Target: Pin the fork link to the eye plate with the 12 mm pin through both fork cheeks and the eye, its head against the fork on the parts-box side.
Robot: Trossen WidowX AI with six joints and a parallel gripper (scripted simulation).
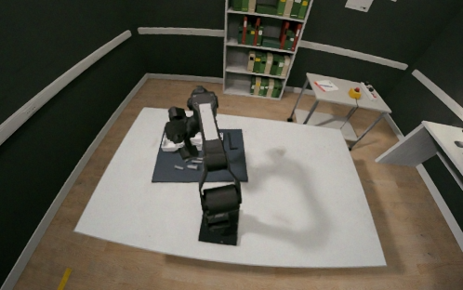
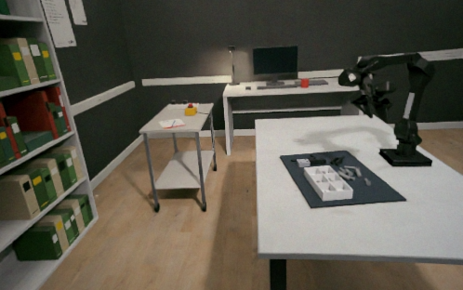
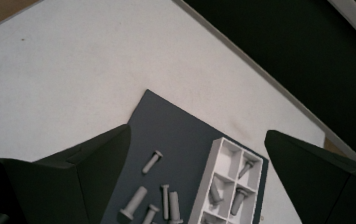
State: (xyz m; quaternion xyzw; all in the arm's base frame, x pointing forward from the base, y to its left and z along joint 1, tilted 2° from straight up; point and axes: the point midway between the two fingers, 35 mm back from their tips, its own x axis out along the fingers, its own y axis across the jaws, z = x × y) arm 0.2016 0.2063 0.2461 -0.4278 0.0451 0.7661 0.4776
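Observation:
My gripper [image 1: 188,154] [image 2: 376,111] [image 3: 198,134] is open and empty, high above the dark mat [image 1: 164,176] [image 2: 321,202] [image 3: 155,117]. Several grey headed pins lie loose on the mat; one pin [image 3: 151,162] lies apart from a thick pin [image 3: 135,201], a thin pin [image 3: 165,201] and others at the wrist view's lower edge. I cannot tell which is the 12 mm one. In the exterior view, dark parts [image 2: 318,161] lie beyond the parts box, beside a small pale block [image 2: 303,163]; I cannot tell fork link and eye plate apart. The wrist view does not show them.
The white parts box [image 2: 340,195] [image 3: 202,187] has open compartments, several holding pins. It stands on the mat beside the loose pins. A dark bar [image 1: 231,141] lies on the mat in the top view. The arm hides part of the mat there. The white table [image 1: 297,223] surrounds the mat.

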